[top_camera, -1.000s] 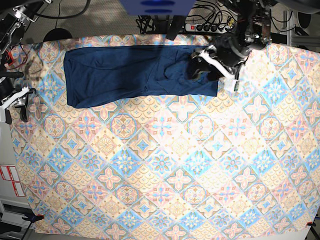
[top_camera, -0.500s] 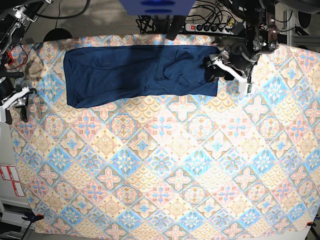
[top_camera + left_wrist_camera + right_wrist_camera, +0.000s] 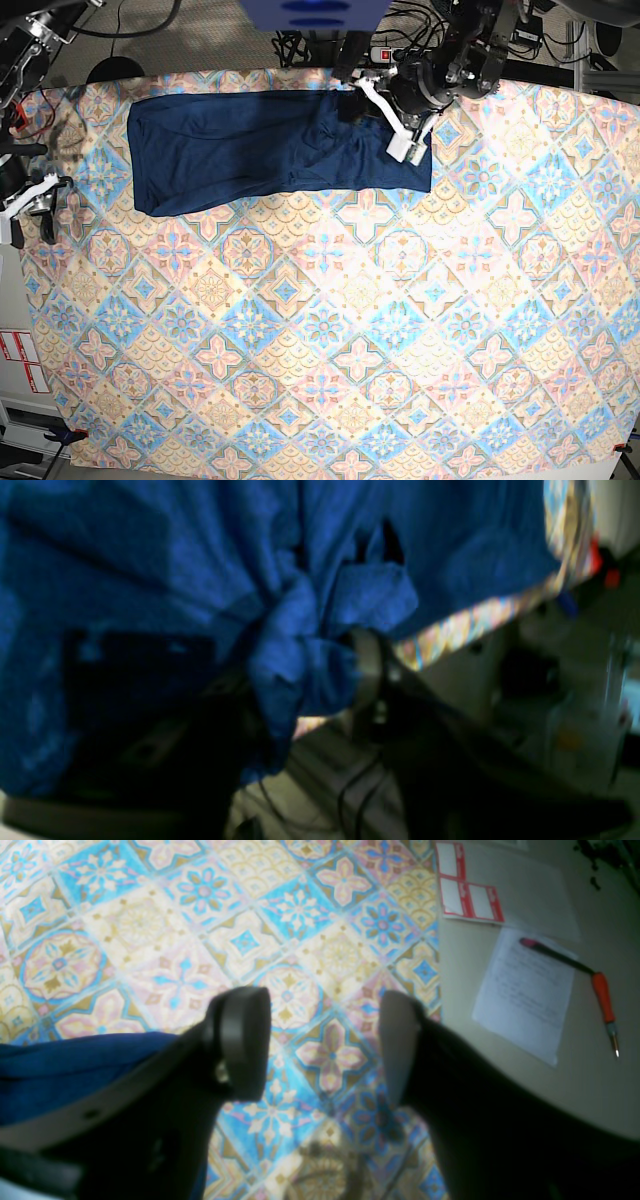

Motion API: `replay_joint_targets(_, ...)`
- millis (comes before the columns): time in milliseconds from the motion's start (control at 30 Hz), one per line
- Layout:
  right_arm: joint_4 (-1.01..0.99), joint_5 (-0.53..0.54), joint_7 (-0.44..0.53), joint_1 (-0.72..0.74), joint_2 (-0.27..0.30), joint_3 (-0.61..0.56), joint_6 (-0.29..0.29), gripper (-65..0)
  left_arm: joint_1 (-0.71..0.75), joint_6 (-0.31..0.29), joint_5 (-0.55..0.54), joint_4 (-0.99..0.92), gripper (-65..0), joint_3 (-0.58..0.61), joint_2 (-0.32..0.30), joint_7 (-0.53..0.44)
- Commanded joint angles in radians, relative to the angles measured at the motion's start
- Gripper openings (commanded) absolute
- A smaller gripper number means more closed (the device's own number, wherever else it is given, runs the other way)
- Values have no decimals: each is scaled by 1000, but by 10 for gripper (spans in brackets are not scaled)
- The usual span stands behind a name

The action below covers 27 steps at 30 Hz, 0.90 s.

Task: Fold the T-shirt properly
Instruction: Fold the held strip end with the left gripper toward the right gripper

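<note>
The dark navy T-shirt [image 3: 250,145] lies as a long folded band across the far part of the patterned cloth. My left gripper [image 3: 360,103] is over the shirt's far edge, right of its middle. In the left wrist view the gripper [image 3: 305,680] is closing on a bunched fold of the blue shirt [image 3: 310,630], with one grey fingertip [image 3: 367,670] showing. My right gripper [image 3: 30,205] is at the table's left edge, beside the shirt's left end. In its wrist view the gripper [image 3: 320,1045] is open and empty, with blue fabric [image 3: 55,1065] at the left.
The patterned tablecloth [image 3: 320,330] covers the table. A power strip and cables [image 3: 410,52] lie behind the far edge. A paper sheet [image 3: 525,990], an orange-handled pen [image 3: 600,990] and red-and-white labels [image 3: 467,895] lie on bare table beside the cloth.
My left arm has moved from the shirt's right end leftward and toward the far edge. The right arm has not moved.
</note>
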Motion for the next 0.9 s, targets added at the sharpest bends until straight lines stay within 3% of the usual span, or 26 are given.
replay_joint_targets(0,16,17,24,9,21,6,-4,-312,0,-9,-15,20,-515,18,-10,-9)
replay_joint_targets(267,16,17,24,8,21,6,-4,-312,3,0,-15,86,-513,49,-68,-10)
replay_joint_targets(533,16,17,24,8,21,4,-4,-312,5,0,-14,86,-513,-154,-48,-10)
replay_joint_targets(867,16,17,24,8,19,4,-4,-312,41,0,-17,100,-513,-228,-34,-10)
